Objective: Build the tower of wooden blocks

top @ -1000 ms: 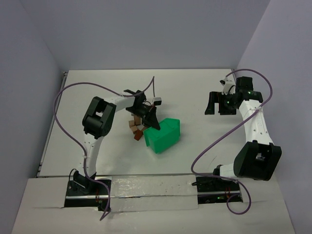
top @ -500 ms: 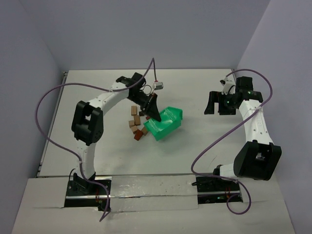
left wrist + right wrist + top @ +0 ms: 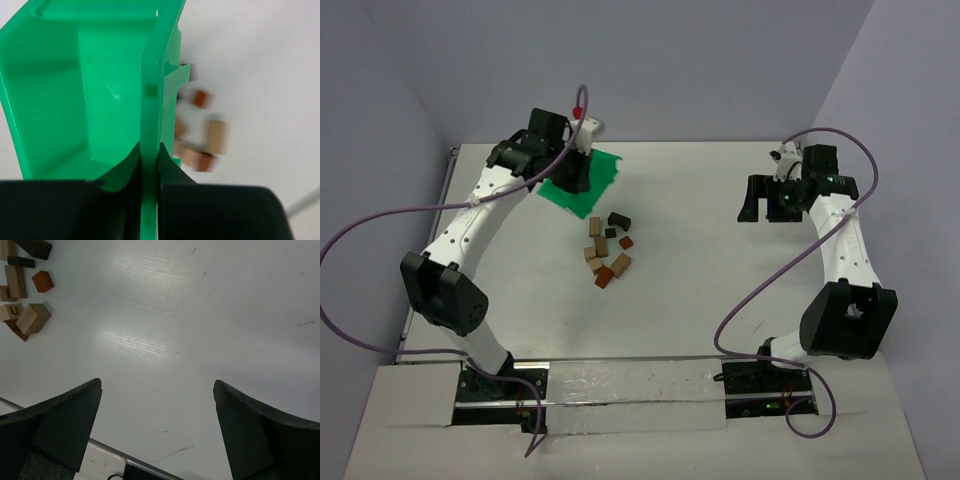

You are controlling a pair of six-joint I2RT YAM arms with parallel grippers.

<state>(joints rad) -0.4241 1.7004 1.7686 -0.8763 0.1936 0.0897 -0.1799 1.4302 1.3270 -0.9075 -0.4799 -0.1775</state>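
We see a green bin (image 3: pixel 603 172) tilted near the far left of the white table (image 3: pixel 720 300). We note pale walls (image 3: pixel 620 60) around it

Plain pale lilac-grey walls (image 3: pixel 620 60) enclose a flat white tabletop (image 3: pixel 670 320) on three sides; the light is soft and even, with a faint sheen, perhaps from overhead lamps.
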